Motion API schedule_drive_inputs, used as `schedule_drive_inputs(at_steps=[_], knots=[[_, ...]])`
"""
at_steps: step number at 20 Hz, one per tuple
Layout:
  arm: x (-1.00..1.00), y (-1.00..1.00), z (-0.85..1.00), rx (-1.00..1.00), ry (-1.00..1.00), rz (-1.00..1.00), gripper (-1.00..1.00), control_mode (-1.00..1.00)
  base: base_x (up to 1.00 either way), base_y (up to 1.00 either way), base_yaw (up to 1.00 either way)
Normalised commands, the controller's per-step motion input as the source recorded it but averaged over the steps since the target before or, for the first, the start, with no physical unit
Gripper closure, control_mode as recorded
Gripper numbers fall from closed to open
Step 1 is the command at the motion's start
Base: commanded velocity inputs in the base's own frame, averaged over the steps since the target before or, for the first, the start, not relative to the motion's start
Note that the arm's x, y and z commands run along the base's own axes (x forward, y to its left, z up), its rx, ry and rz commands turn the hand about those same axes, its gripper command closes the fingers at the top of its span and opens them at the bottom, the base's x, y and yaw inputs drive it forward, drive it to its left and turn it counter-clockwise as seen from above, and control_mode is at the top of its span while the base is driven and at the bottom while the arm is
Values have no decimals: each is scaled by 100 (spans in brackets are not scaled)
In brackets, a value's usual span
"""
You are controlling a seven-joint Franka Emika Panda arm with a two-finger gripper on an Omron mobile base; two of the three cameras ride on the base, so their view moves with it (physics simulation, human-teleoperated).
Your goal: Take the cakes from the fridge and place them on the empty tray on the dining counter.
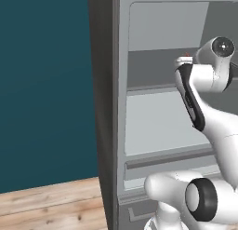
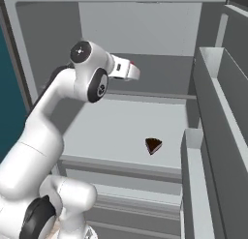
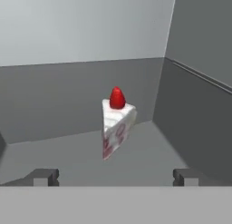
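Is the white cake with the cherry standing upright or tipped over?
Upright: the white cake stands on the fridge shelf with its cherry pointing up, ahead of the open gripper.

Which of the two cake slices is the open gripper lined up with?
The white slice with the red top, centred ahead of the gripper. The dark chocolate wedge sits on another shelf.

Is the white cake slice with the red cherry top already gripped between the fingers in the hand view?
No: the white cake slice with the red cherry top stands on the grey shelf, apart from the open fingers.
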Motion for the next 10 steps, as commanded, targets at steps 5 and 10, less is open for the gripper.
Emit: schedule_drive_inputs(at_steps=[5,10], knots=[[61,-12,-17,0,0,0,-100,-100,0,0,0],[63,-11,-14,0,0,0,-100,-100,0,0,0]])
